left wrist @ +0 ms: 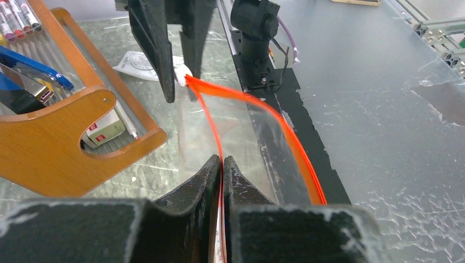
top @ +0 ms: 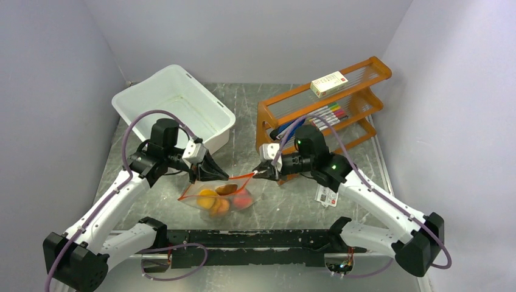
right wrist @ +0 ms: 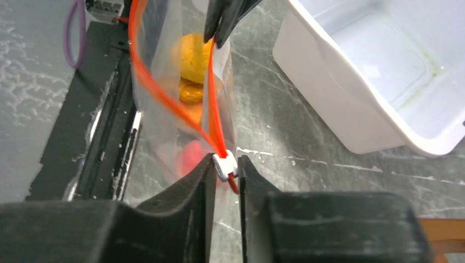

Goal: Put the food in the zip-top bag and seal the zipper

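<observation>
The clear zip-top bag hangs between my two grippers just above the table, with several orange, peach and red toy fruits inside it. Its orange-red zipper gapes open in the wrist views. My left gripper is shut on the back rim of the bag's mouth, partway along the zipper strip. My right gripper is shut on the white slider at one end. The fruits also show in the right wrist view.
A white tub stands at the back left, close behind the left gripper. An orange wooden rack with markers and a small box stands at the back right. A card lies beside the right arm. A black taped strip runs along the near edge.
</observation>
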Robot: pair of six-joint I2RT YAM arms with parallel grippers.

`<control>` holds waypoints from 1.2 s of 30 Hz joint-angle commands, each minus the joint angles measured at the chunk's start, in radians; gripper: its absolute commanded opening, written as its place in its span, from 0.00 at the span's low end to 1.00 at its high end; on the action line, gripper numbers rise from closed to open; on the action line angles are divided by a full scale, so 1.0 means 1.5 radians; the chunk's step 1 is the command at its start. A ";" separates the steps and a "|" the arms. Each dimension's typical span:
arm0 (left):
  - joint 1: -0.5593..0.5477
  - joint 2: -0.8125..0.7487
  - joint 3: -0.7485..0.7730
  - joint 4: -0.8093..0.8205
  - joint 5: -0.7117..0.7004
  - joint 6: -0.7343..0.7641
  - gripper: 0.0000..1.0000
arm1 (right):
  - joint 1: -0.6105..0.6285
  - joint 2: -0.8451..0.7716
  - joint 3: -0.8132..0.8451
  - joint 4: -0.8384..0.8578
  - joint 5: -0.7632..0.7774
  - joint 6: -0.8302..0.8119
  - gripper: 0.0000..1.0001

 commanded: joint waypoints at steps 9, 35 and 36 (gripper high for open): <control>-0.010 -0.054 -0.034 0.204 -0.133 -0.201 0.38 | -0.030 -0.031 0.077 -0.041 -0.034 0.081 0.00; -0.162 0.097 0.129 0.061 -0.171 -0.117 0.72 | -0.004 0.043 0.160 -0.127 -0.030 0.064 0.00; -0.169 0.111 0.131 0.059 -0.190 -0.114 0.71 | -0.004 0.046 0.164 -0.131 -0.032 0.061 0.00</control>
